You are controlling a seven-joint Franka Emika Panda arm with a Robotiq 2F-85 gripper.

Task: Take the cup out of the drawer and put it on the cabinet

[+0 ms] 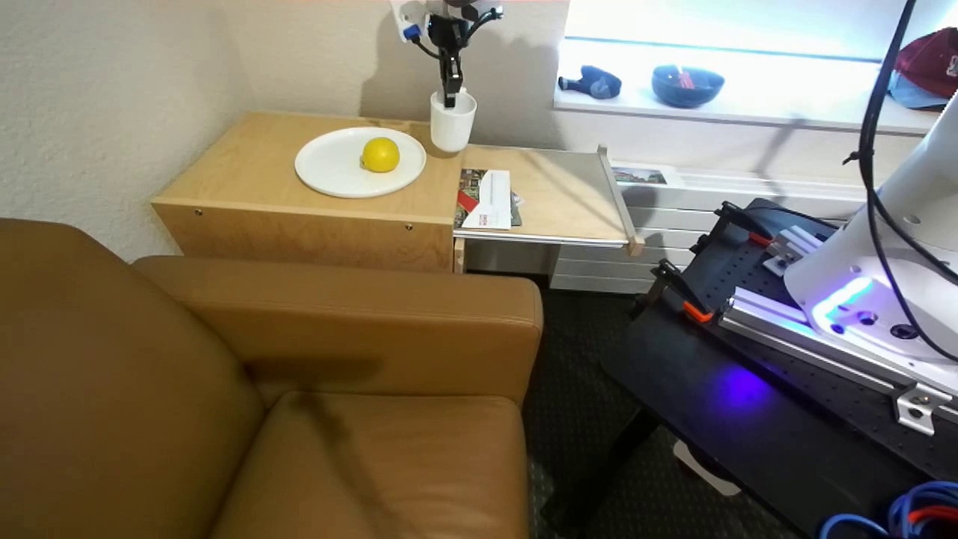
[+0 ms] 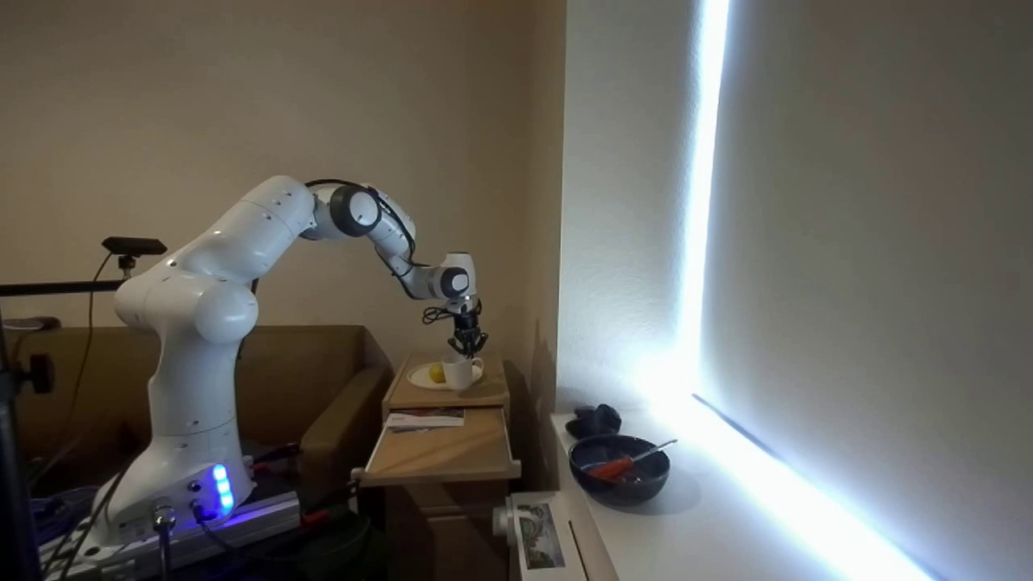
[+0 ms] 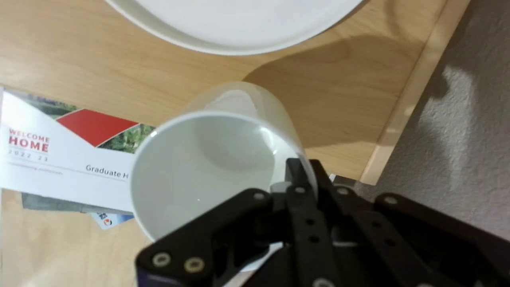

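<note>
Gripper (image 3: 307, 171) nearest us in the wrist view, closed on the cup (image 3: 211, 155) rim, in an exterior view we see the cup at the cabinet (image 1: 251, 161) edge, contact indeterminate, in an exterior view the drawer (image 2: 448, 452) extended.

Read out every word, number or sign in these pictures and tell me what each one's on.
"WELCOME HOME": on the leaflet, wrist view.
"2022 23": below that, same leaflet.
"Graduate H": same leaflet, cut off at the cup.
Too small to read: the leaflet's fine red print.
Too blurred: marks on the blue card and the cap.
</note>
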